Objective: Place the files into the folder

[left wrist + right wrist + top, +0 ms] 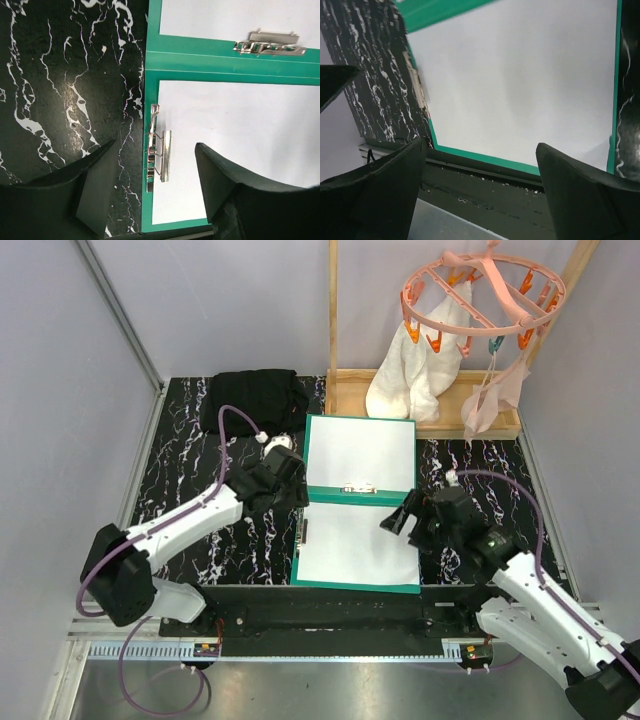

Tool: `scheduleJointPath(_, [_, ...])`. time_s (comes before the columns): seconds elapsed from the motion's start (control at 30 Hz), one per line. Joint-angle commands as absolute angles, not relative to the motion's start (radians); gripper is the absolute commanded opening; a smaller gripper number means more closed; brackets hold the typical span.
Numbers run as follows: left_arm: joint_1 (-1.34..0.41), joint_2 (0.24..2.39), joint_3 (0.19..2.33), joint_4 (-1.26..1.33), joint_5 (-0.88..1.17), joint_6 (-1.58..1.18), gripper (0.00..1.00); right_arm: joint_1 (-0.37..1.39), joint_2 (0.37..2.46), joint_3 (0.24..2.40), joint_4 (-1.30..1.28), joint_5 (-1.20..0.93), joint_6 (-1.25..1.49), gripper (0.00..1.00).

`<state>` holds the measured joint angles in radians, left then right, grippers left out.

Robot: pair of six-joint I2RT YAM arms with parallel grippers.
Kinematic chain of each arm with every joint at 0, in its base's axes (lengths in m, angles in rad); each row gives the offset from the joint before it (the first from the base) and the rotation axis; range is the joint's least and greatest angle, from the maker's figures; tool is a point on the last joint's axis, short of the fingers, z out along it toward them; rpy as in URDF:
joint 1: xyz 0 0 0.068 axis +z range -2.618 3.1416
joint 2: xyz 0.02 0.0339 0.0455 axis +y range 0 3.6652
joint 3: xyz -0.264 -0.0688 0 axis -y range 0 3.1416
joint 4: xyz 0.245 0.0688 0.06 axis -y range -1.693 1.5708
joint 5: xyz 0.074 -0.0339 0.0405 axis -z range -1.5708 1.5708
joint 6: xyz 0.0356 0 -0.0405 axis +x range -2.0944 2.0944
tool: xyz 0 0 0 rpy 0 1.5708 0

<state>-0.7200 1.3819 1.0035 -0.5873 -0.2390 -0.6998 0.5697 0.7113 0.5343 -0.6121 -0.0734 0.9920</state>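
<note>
Folded black cloth lies far left on the black marble-patterned table. Left gripper hovers over the left edge of the teal-green flat file folder, fingers spread, grasping nothing. A small metal clip on that edge sits between them. Folder lies opened flat at table centre, 1 half far, 1 near. 2 plain white paper sheets: 1 on the far half, 1 on the near half. Right gripper sits at the near sheet's right edge, fingers wide apart, empty. Far right: wooden tray with white socks, pink clip hanger above.
</note>
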Motion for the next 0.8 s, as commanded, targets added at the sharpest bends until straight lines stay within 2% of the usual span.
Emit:
scheduleJointPath(0.0, [-0.696,1.266,1.003,-0.572,-0.226,-0.67,0.7,0.577,0.785,0.809,-0.765,0.07,0.627,1.0])
scheduleJointPath(0.13, [-0.661,1.137,0.921,-0.519,-0.154,-0.657,0.79,0.575,0.807,0.877,-0.692,0.091,0.565,1.0])
scheduleJointPath(0.23, [-0.626,1.04,0.861,-0.515,-0.094,-0.658,0.84,0.577,0.871,0.916,-0.583,-0.085,0.502,1.0])
scheduleJointPath(0.3, [-0.606,0.971,0.829,-0.522,-0.072,-0.67,0.87,0.595,0.997,0.96,-0.549,-0.179,0.509,1.0])
scheduleJointPath(0.33, [-0.6,0.95,0.793,-0.529,-0.068,-0.678,0.87,0.613,1.097,0.982,-0.549,-0.186,0.512,0.99])
scheduleJointPath(0.37, [-0.591,0.905,0.775,-0.531,-0.061,-0.693,0.87,0.647,1.145,1.029,-0.548,-0.172,0.517,0.94])
scheduleJointPath(0.47, [-0.565,0.827,0.701,-0.557,-0.067,-0.736,0.87,0.842,1.323,1.136,-0.537,-0.046,0.544,0.93])
scheduleJointPath(0.53, [-0.543,0.777,0.658,-0.589,-0.089,-0.77,0.86,0.926,1.455,1.207,-0.531,-0.006,0.586,0.86])
scheduleJointPath(0.6, [-0.529,0.741,0.628,-0.621,-0.104,-0.785,0.86,0.968,1.535,1.248,-0.526,0.029,0.598,0.81])
scheduleJointPath(0.77, [-0.512,0.68,0.572,-0.611,-0.058,-0.802,0.84,0.997,1.71,1.336,-0.456,0.035,0.574,0.78])
